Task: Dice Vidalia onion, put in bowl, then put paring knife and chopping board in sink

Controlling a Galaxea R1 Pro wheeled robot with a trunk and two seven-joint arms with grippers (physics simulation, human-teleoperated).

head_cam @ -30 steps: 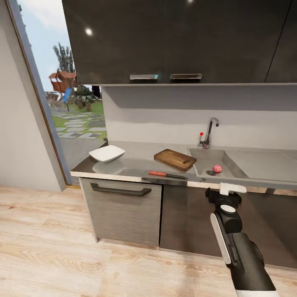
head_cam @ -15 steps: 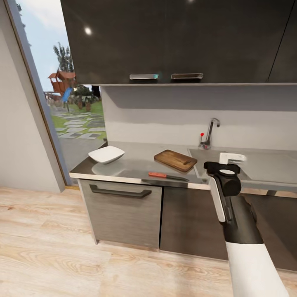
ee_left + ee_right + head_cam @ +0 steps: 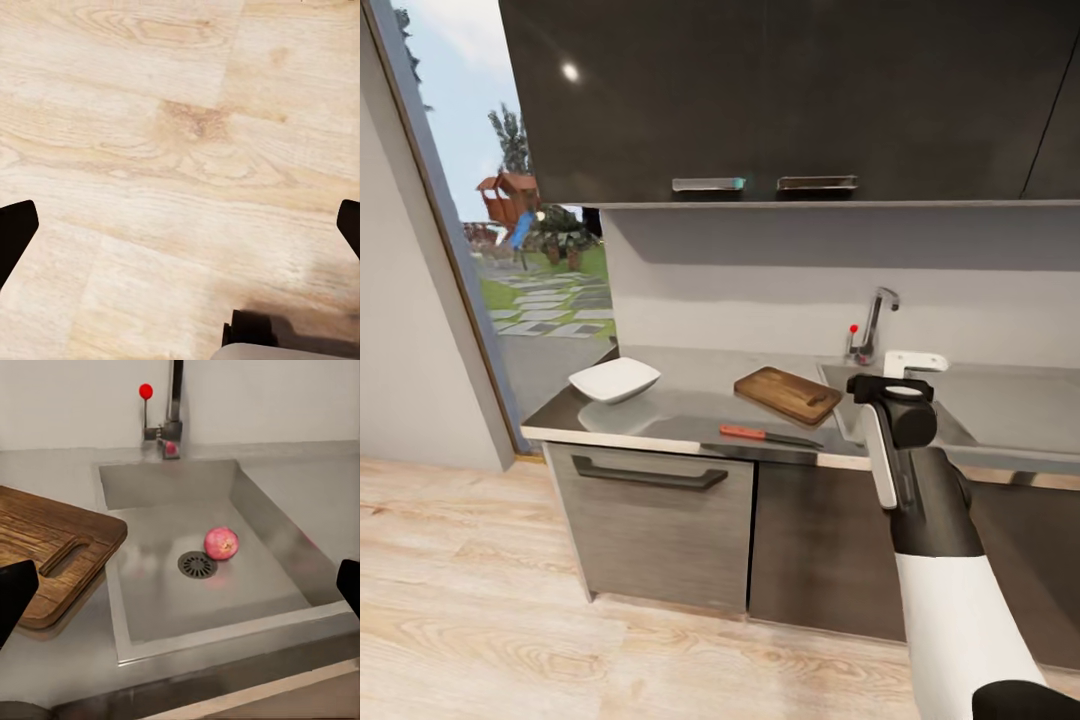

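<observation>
The pinkish round Vidalia onion lies in the steel sink beside the dark drain. My right gripper hovers open in front of the basin, above its near rim, well short of the onion. In the head view that gripper and its arm cover the onion. The brown chopping board lies on the countertop left of the sink. The orange-handled paring knife rests near the counter's front edge. The white bowl stands at the counter's left end. My left gripper is open over wooden floor.
A chrome tap with a red knob rises behind the sink. Dark wall cabinets hang above the counter. Base cabinets with a black bar handle stand below. A tall window is at the left.
My right arm has risen from below the counter's front edge to over the sink's near rim, and it now covers the onion in the head view. The camera has shifted slightly.
</observation>
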